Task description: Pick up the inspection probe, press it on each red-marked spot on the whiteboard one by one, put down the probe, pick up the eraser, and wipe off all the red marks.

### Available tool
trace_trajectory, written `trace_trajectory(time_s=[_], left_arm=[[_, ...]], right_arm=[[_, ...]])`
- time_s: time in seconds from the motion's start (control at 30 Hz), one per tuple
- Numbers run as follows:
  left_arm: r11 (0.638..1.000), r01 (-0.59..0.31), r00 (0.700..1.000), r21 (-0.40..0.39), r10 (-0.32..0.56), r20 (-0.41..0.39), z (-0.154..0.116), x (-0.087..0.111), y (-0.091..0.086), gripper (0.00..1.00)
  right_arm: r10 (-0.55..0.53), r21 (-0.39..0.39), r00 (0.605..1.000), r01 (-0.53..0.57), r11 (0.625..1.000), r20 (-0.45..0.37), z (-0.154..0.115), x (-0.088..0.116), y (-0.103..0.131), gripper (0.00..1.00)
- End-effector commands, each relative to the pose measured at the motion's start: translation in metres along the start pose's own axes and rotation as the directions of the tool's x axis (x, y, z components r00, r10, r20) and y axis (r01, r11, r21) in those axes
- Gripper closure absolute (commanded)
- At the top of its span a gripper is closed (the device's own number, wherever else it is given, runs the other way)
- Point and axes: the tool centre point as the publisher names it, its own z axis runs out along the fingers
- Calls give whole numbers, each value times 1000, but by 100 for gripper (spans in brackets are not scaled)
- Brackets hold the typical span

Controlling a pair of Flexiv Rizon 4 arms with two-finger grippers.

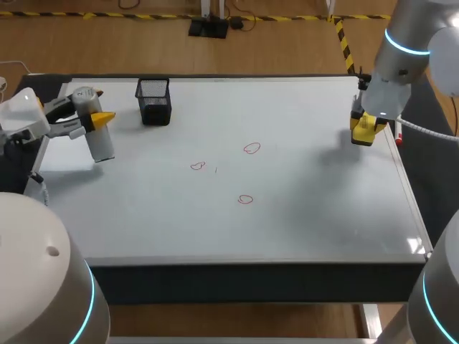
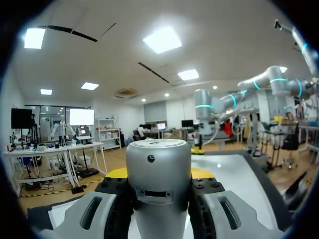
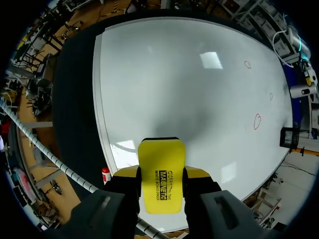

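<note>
Three red marks [image 1: 245, 199] lie unwiped on the whiteboard [image 1: 308, 215]. Left claw [image 1: 100, 118] clamps the probe [image 1: 102, 147], judged rigid and slick, at mid-length; long axis upright, tip well clear of the board. Right claw [image 1: 368, 131] pinches the eraser [image 3: 160, 172], judged light, by its long sides, lengthwise along the claw.

My left arm [image 1: 25, 115] at the worktop's [image 1: 301, 222] left edge, left tool [image 1: 99, 107] level, clamped on the probe [image 1: 102, 147], my right arm [image 1: 401, 54] over the right edge, right tool [image 1: 367, 130] pointing down, gripping the eraser [image 3: 160, 174].
</note>
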Motion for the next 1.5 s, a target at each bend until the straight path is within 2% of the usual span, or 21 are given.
trace_trajectory(time_s=[0.03,0.33,0.63,1.1,1.3,1.5], left_arm=[[1000,-1,1000,-2,1,3,-1,1,-2,100],[1000,-1,1000,-2,1,3,-1,1,-2,100],[1000,-1,1000,-2,1,3,-1,1,-2,100],[1000,-1,1000,-2,1,3,-1,1,-2,100],[1000,-1,1000,-2,1,3,-1,1,-2,100],[1000,-1,1000,-2,1,3,-1,1,-2,100]], right_arm=[[-26,2,1000,26,1000,-17,4,-18,4,100],[-129,-4,991,129,992,-16,4,-70,28,100],[-211,-1,978,211,978,-4,10,-140,69,100],[-226,17,974,226,974,15,22,-244,126,100],[-220,17,975,220,975,28,22,-287,146,100],[-234,12,971,233,972,49,23,-321,156,100]])
